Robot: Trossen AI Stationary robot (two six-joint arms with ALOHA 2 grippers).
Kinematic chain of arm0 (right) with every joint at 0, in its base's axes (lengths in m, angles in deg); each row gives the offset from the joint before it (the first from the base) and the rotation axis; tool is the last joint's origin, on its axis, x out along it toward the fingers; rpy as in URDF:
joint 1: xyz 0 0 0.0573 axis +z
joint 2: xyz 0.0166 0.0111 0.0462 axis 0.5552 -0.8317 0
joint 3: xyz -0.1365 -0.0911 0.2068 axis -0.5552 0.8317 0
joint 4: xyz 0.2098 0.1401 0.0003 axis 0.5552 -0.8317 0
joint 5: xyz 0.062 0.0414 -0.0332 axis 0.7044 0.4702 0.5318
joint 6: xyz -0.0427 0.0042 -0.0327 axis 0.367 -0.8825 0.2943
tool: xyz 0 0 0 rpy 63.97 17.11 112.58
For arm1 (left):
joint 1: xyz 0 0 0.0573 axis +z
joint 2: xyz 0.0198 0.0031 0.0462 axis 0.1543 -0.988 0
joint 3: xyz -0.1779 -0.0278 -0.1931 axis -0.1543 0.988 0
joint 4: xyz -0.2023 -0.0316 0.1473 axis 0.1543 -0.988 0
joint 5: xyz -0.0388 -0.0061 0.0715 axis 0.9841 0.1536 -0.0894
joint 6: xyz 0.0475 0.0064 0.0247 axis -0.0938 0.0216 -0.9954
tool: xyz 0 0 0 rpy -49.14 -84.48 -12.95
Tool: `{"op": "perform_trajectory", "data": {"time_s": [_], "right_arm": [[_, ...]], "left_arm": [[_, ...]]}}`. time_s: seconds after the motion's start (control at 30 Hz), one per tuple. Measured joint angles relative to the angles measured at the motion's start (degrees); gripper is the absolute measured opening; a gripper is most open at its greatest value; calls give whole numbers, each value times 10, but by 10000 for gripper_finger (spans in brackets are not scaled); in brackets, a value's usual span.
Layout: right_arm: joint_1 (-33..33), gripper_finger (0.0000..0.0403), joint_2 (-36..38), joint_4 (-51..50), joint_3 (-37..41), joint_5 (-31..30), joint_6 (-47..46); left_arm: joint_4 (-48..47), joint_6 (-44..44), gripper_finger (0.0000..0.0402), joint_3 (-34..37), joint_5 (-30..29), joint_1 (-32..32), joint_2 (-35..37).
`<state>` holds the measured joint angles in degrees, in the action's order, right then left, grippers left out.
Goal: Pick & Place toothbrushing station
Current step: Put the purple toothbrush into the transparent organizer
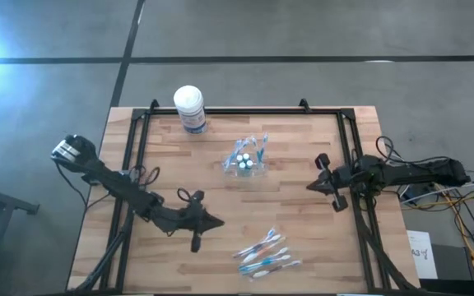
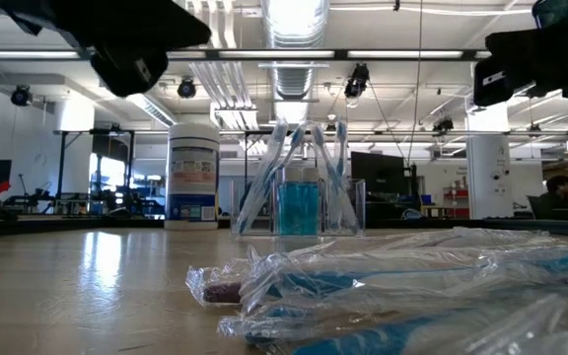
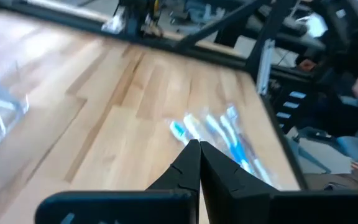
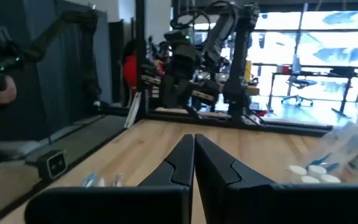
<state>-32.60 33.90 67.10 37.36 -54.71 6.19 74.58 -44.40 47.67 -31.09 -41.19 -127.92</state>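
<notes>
The left gripper (image 1: 217,221) hangs above the wood with its fingers pressed together on nothing. The loose brushes (image 1: 263,254) lie just ahead of its tips and off to one side, toward the table's near edge. The right gripper (image 1: 311,187) is likewise pressed shut and empty. The cup (image 1: 247,159) stands ahead of it toward the table's middle, with a few brushes and the white-capped tubes (image 1: 244,160) in it.

Risks, as I judge them: the loose brushes are in crinkly clear wrap and lie overlapped, so closing on one may drag a neighbour along or catch only film and slip. Shut fingers must spread before descending, or they just push the pile toward the edge. The cup looks light, and a nudge from the right side could tip it.

The loose brushes lie flat, roughly parallel, with their long axes running slantwise from near the left gripper away toward the table's right. Those in the cup stand leaning, heads up.
</notes>
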Motion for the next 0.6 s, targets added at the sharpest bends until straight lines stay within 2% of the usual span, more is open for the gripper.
{"op": "perform_trajectory", "data": {"time_s": [0.33, 0.5, 0.6], "right_arm": [[8, 8, -13, 0, 0, -1, 21], [8, 8, -12, -1, 0, -1, 22], [8, 8, -12, 0, 0, -5, 23]], "left_arm": [[-41, 59, 14, -101, 11, 31, -129], [-145, 110, 54, -183, 37, 53, -179], [-239, 117, 87, -257, 92, 68, -220]]}}
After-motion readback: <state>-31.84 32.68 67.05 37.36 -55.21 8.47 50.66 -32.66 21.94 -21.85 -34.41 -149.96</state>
